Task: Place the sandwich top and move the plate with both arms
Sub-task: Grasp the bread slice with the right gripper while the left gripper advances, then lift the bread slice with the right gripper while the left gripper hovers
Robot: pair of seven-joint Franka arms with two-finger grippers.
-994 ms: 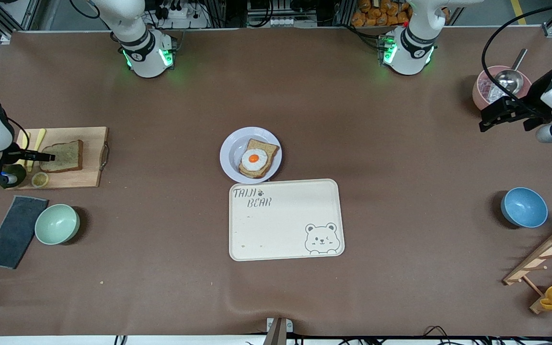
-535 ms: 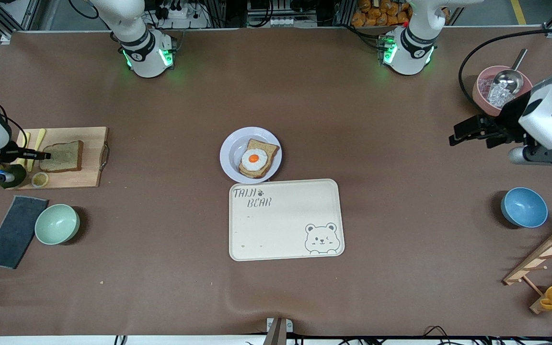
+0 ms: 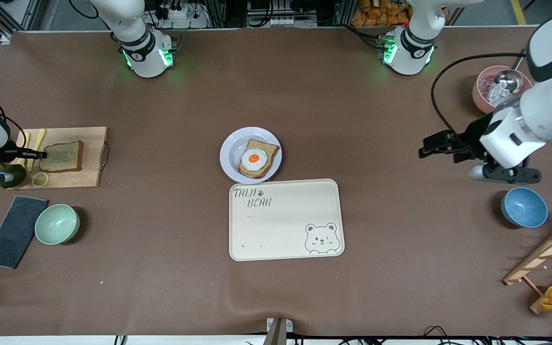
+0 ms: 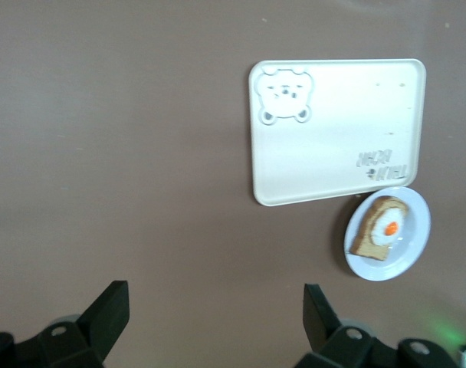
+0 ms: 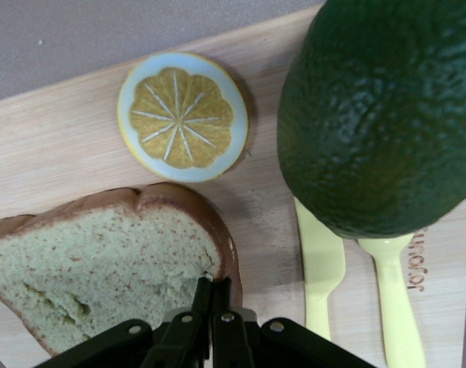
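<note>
The sandwich top (image 3: 63,156) (image 5: 103,261), a brown-crusted bread slice, lies flat on a wooden cutting board (image 3: 79,178) at the right arm's end of the table. My right gripper (image 3: 42,155) (image 5: 212,285) is low at the slice's edge, its fingers pinched together on the crust. The pale round plate (image 3: 230,153) (image 4: 417,222) sits mid-table and carries a bread slice with a fried egg (image 3: 257,159). My left gripper (image 3: 422,152) (image 4: 216,295) hangs open over bare table between the plate and a pink bowl, holding nothing.
On the board are an avocado (image 5: 379,115), a lemon slice (image 5: 183,115) and yellow cutlery (image 5: 321,268). A cream bear tray (image 3: 285,225) lies just nearer the camera than the plate. A green bowl (image 3: 57,224), blue bowl (image 3: 523,207), pink bowl (image 3: 484,93) and wooden rack (image 3: 549,261) line the table's ends.
The right gripper's fingers closed on the slice's crust edge. The left arm swung from beside the pink bowl toward the table's middle, still open.
</note>
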